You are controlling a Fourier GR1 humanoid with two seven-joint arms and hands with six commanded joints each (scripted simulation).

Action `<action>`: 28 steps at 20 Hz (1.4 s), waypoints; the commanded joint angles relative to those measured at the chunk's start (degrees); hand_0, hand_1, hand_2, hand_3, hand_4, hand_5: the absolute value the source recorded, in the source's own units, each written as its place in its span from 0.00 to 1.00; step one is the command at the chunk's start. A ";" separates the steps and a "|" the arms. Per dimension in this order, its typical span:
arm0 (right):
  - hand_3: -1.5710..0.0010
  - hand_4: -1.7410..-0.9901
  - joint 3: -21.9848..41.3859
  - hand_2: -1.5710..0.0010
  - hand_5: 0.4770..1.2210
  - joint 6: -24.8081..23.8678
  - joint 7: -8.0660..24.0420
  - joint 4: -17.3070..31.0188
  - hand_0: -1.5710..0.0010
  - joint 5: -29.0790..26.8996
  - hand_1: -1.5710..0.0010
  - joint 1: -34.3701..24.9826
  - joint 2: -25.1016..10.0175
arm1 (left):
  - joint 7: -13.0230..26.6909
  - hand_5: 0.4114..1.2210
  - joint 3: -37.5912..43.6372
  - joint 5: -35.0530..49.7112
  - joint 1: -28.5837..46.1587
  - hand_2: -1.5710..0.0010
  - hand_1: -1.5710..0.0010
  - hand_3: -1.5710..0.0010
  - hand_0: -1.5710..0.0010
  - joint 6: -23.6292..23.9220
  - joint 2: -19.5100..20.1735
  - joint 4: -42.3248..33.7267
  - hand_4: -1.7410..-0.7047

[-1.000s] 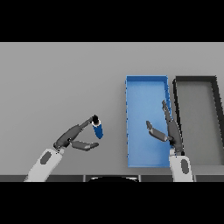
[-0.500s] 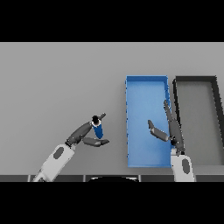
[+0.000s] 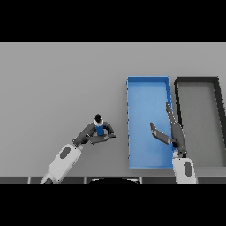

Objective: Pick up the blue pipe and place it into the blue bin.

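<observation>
The blue pipe [image 3: 99, 128] is a short blue cylinder with a dark top, upright near the table's middle front. My left hand [image 3: 93, 134] has its fingers and thumb curled round the pipe's lower part. The blue bin [image 3: 147, 156] lies to the right of it, long and shallow. Over the bin's right half my right hand [image 3: 172, 132] hovers with straight fingers and thumb spread, holding nothing.
A black bin [image 3: 197, 80] of about the same size stands directly right of the blue bin, their long walls side by side. Grey table stretches to the left and behind.
My left hand has moved right toward the blue bin and closed around the pipe, which now stands more upright. The right hand has barely shifted.
</observation>
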 commanded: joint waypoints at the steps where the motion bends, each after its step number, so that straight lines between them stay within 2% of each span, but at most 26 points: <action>1: 1.00 0.68 0.49 1.00 0.25 -0.04 0.87 0.01 1.00 0.25 1.00 -0.25 0.46 | -0.23 0.75 -0.30 -0.11 0.50 0.29 0.33 0.29 0.39 -0.39 0.26 -0.51 0.19; 2: 1.00 0.68 -0.07 1.00 0.25 -0.10 1.49 0.70 1.00 -0.28 1.00 -1.43 0.42 | -1.20 0.80 -0.77 -0.63 0.63 0.23 0.27 0.24 0.32 0.03 0.06 -0.50 0.16; 4: 1.00 0.69 0.32 1.00 0.23 0.08 1.49 1.10 1.00 -0.11 1.00 -1.29 0.73 | -1.33 0.87 -1.75 -2.11 0.61 0.15 0.17 0.15 0.20 1.48 -0.50 -1.21 0.20; 8: 1.00 0.70 -0.22 1.00 0.21 0.42 1.82 1.15 1.00 -0.81 1.00 -1.56 0.32 | -3.97 0.95 -1.36 -3.94 1.33 0.06 0.07 0.06 0.08 2.77 -1.69 -3.12 0.25; 12: 1.00 0.69 -0.10 1.00 0.21 0.36 1.21 1.17 1.00 -0.64 1.00 -1.40 0.45 | -4.99 0.98 -0.59 -4.04 0.68 0.02 0.03 0.03 0.03 2.69 -3.04 -6.88 0.26; 15: 1.00 0.72 -0.10 1.00 0.22 -0.06 2.11 1.34 1.00 0.26 1.00 -1.99 0.03 | -1.51 0.99 0.15 -2.79 -1.21 0.01 0.01 0.01 0.02 1.22 -3.36 -10.82 0.27; 18: 1.00 0.75 0.17 1.00 0.22 -0.09 1.13 1.41 1.00 0.82 1.00 -1.53 -0.04 | -0.42 0.99 -0.19 -2.74 -1.85 0.01 0.01 0.01 0.01 -0.44 -3.38 -14.63 0.27; 23: 1.00 0.79 -0.21 1.00 0.22 -0.51 1.49 1.79 1.00 1.14 1.00 -2.05 -0.35 | 3.90 1.00 -0.29 -4.30 -2.64 0.00 0.00 0.00 0.00 -1.75 -4.50 -15.62 0.26; 25: 1.00 0.80 0.90 1.00 0.22 -3.85 -0.19 -1.00 1.00 3.71 1.00 2.21 1.89 | 4.08 1.00 0.43 -4.33 -2.57 0.00 0.00 0.00 0.00 -2.35 -4.62 -15.67 0.27; 27: 1.00 0.80 2.91 1.00 0.22 -9.13 -1.69 -5.86 1.00 8.15 1.00 9.87 5.76 | 3.60 1.00 0.70 -4.77 -2.01 0.00 0.00 0.00 0.00 -2.43 -5.51 -15.52 0.27; 28: 1.00 0.77 4.15 1.00 0.22 -12.04 -2.42 -8.41 1.00 10.72 1.00 14.36 8.06 | 3.25 1.00 0.96 -5.44 -1.81 0.00 0.00 0.00 0.00 -2.56 -5.42 -14.97 0.27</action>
